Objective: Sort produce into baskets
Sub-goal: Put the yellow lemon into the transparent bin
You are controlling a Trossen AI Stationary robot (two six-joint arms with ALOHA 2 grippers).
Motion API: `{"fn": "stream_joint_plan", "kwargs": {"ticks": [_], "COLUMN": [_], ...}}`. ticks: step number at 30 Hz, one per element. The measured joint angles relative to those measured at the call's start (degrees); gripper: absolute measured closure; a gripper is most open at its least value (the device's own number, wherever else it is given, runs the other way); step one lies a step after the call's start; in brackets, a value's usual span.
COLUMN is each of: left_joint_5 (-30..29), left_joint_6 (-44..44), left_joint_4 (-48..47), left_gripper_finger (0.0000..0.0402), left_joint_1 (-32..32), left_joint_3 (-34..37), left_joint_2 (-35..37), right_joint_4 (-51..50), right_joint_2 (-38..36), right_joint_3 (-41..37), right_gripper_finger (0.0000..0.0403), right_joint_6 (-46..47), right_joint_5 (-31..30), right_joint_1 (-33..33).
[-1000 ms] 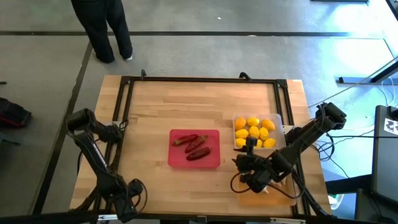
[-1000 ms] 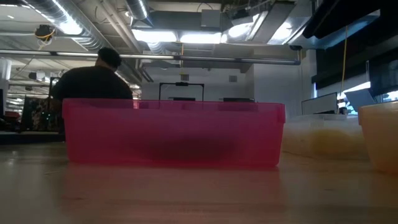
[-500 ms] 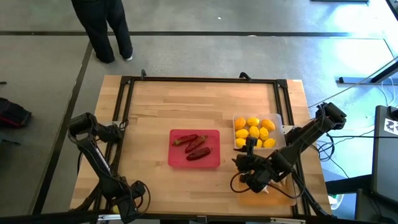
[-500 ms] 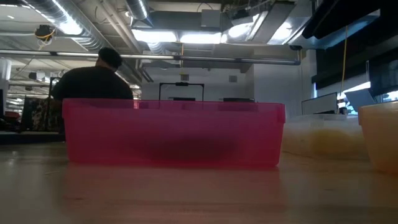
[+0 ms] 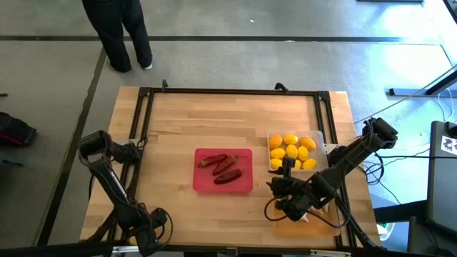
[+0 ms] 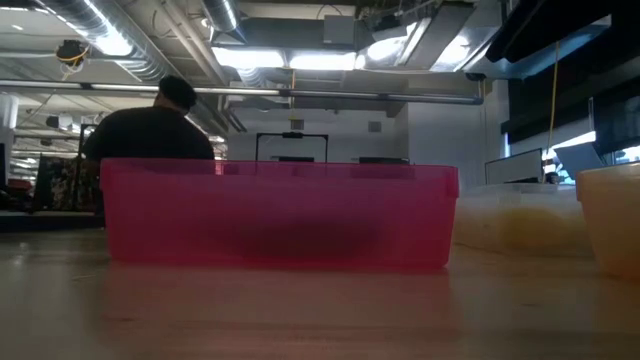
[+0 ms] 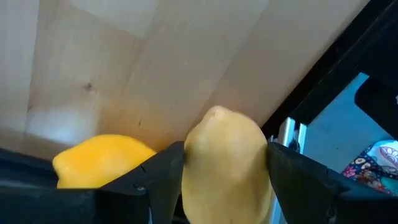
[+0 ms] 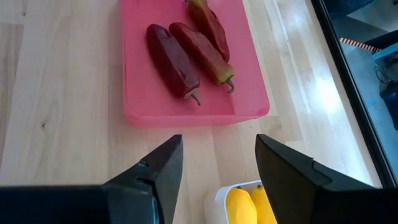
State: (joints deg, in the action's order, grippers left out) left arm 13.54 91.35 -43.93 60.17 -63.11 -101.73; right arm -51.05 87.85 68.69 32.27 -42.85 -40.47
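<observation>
My left gripper (image 5: 137, 148) is at the table's left edge, by the black frame. It is shut on a pale yellow lemon. A yellow lemon (image 7: 99, 157) lies on the wood right beside one finger. My right gripper (image 8: 217, 180) is open and empty, above the table between the red tray (image 5: 223, 170) and the clear tray (image 5: 320, 137). The red tray holds three dark red chili peppers (image 8: 186, 53). The clear tray holds several lemons (image 5: 291, 151). The orange tray (image 5: 308, 227) is mostly hidden under my right arm. My left gripper pinches the lemon by its two opposite sides (image 7: 193, 168) between its two fingers (image 7: 163, 171). The lemon's rounded tip (image 7: 219, 115) sticks out past the fingertips. I cannot tell whether it rests on the table or is lifted.
A black frame (image 5: 146, 96) runs around the table's edges. In the low view the red tray (image 6: 280, 215) fills the middle, with the clear tray (image 6: 510, 222) and the orange tray (image 6: 612, 222) to its right. A person (image 5: 118, 32) stands beyond the far edge.
My left arm's elbow has sunk a little toward the table's near edge. Its gripper stays by the left frame.
</observation>
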Motion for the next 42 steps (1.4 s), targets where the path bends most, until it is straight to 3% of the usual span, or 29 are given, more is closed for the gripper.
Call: {"fn": "stream_joint_plan", "kwargs": {"ticks": [8, 19, 25, 34, 42], "left_joint_5": [2.6, 4.8, 13.3, 14.2, 14.1], "left_joint_6": [-2.1, -3.5, -4.1, -4.3, -5.5], "left_joint_4": [-0.5, -1.1, -1.8, -0.4, -0.4], "left_gripper_finger": [0.0143, 0.0141, 0.0141, 0.0141, 0.0200], "left_joint_1": [0.8, 0.2, -0.4, 0.8, 0.7], "left_joint_3": [0.3, 0.3, 0.2, -0.1, -0.1], "left_joint_2": [-0.3, -0.9, -0.8, -2.9, -3.4], "right_joint_4": [0.0, 0.0, 0.1, -0.1, -0.1], "right_joint_2": [0.0, 0.0, 0.0, 0.0, 0.0], "right_joint_3": [0.0, 0.0, 0.0, 0.0, 0.0], "right_gripper_finger": [0.0205, 0.0205, 0.0205, 0.0205, 0.0205], "right_joint_6": [0.0, 0.0, 0.0, 0.2, 0.2], "right_joint_5": [0.0, 0.0, 0.0, 0.0, 0.0], "right_joint_1": [0.0, 0.0, 0.0, 0.0, 0.0]}}
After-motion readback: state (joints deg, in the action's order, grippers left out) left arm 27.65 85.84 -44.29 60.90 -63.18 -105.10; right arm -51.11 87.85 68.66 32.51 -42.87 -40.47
